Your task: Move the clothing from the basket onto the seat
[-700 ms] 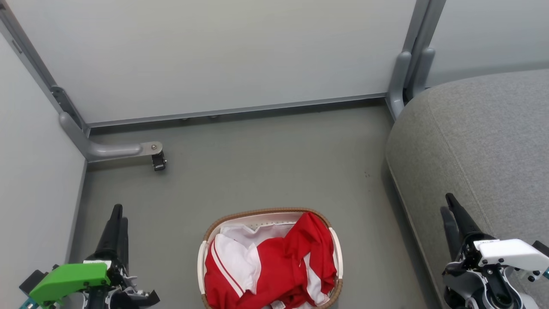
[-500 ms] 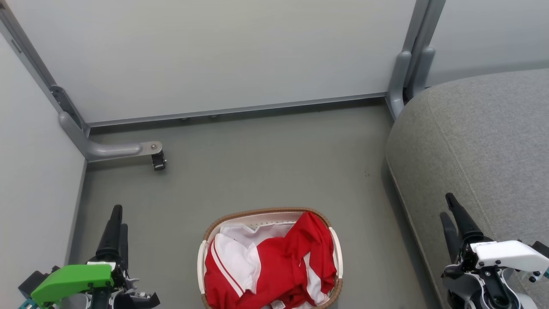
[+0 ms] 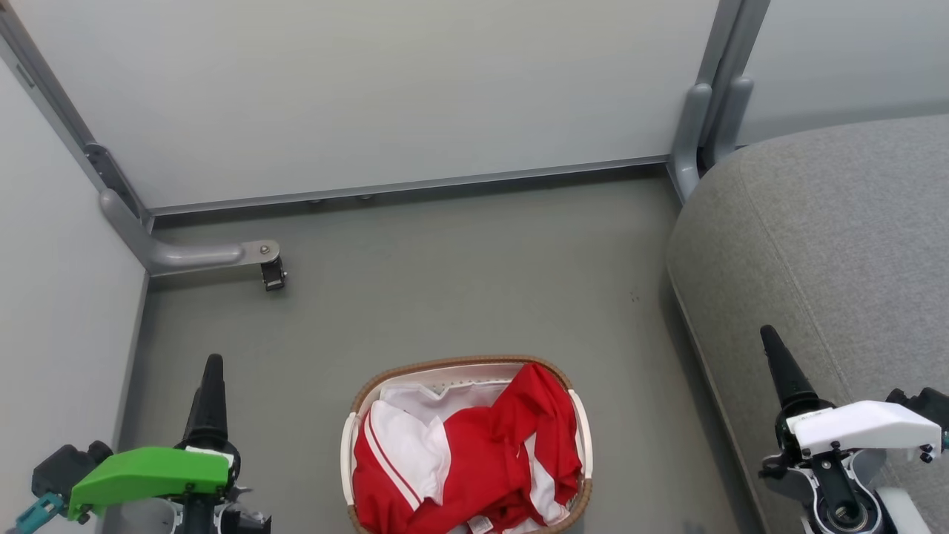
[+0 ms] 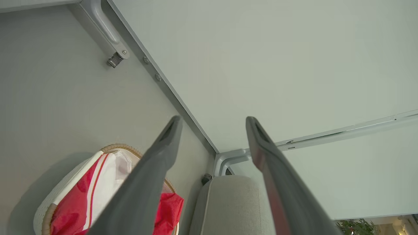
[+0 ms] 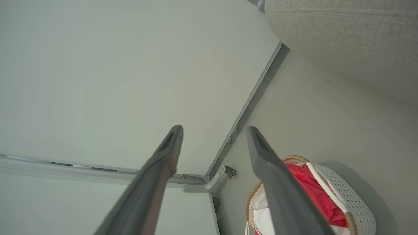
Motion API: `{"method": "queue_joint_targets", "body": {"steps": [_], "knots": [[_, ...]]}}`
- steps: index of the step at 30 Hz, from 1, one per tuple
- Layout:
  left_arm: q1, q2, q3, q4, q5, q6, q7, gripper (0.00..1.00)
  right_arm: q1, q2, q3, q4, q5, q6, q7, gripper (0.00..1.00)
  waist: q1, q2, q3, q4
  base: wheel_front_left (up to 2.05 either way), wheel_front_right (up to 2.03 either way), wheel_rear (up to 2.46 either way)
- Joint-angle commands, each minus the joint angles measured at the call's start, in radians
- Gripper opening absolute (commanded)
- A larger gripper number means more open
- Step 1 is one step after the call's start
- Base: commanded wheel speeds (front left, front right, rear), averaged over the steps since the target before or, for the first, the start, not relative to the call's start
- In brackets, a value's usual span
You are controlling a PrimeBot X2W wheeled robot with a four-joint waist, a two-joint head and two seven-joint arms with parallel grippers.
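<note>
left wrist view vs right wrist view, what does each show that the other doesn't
Left wrist view, not the right: the open left gripper and a leafy plant in the far corner. Right wrist view, not the left: the open right gripper and the perforated side of the basket. Both: the basket, the red and white clothing in it, the grey seat and the partition's castor foot.

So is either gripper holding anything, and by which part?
Nothing is held: left gripper and right gripper stand open and empty; the red-and-white clothing lies in the white perforated basket.
</note>
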Motion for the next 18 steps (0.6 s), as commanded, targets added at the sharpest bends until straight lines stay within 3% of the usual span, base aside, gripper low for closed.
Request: {"method": "queue_joint_targets", "body": {"steps": [1,18], "knots": [[-0.027,0.017,-0.007,-0.016,0.058,0.006,-0.012,1.0,-0.037,-0.016,0.009,-0.008,-0.046,0.0,-0.014,1.0,0.0,0.0,0.001,0.0,0.0,0.0,0.0],[-0.043,0.055,-0.094,0.016,0.348,0.054,-0.076,1.0,-0.072,-0.044,0.085,0.03,-0.333,0.0,-0.077,1.0,0.0,0.0,0.01,0.001,0.0,0.0,0.0]]}}
